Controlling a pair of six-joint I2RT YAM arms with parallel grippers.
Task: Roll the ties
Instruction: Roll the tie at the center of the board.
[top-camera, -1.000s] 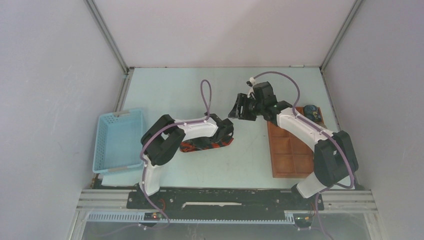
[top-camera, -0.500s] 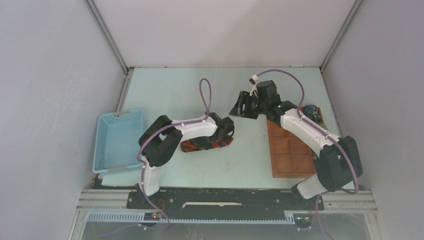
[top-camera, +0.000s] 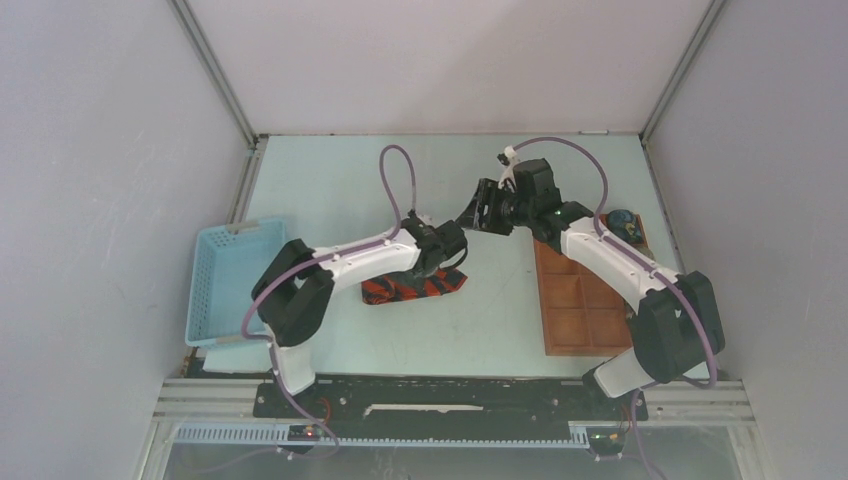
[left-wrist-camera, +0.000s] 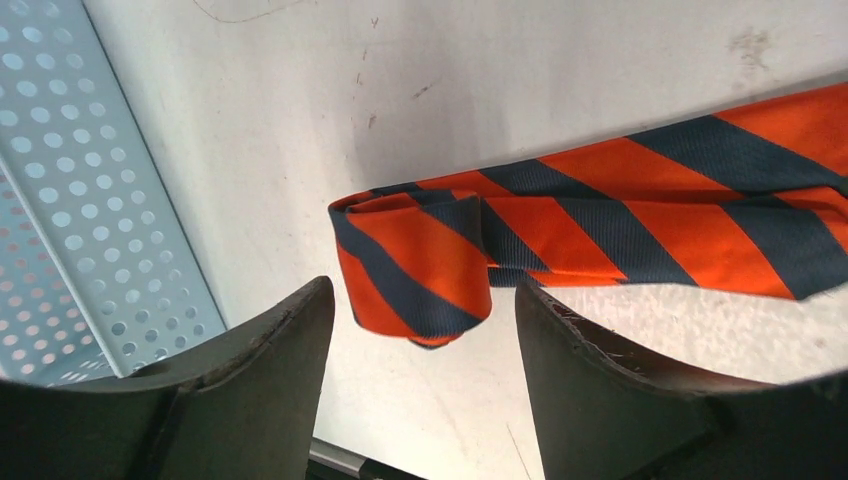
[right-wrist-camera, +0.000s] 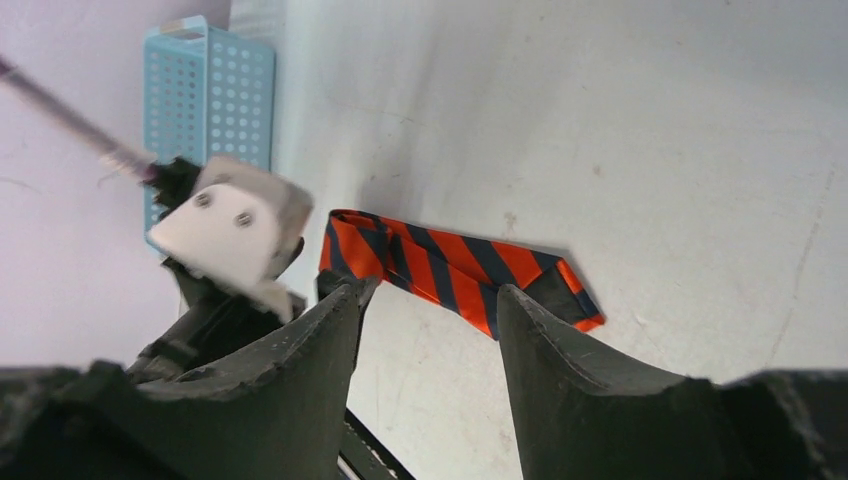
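Rolling barely begun: striped tie, on the desk left of the tray, curled at one end only; left claw and right claw both apart, empty; one dark roll in the tray's far corner.

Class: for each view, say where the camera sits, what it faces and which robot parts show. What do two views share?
Top external: above and behind, looking down on the pale table; left arm and right arm show.
Left wrist: on the left arm, facing down at the partly rolled orange striped fabric tie; open left gripper frames it.
Right wrist: on the right arm, facing the left arm across the table; open right gripper shows.
Shared by both wrists: tie, light blue plastic basket.
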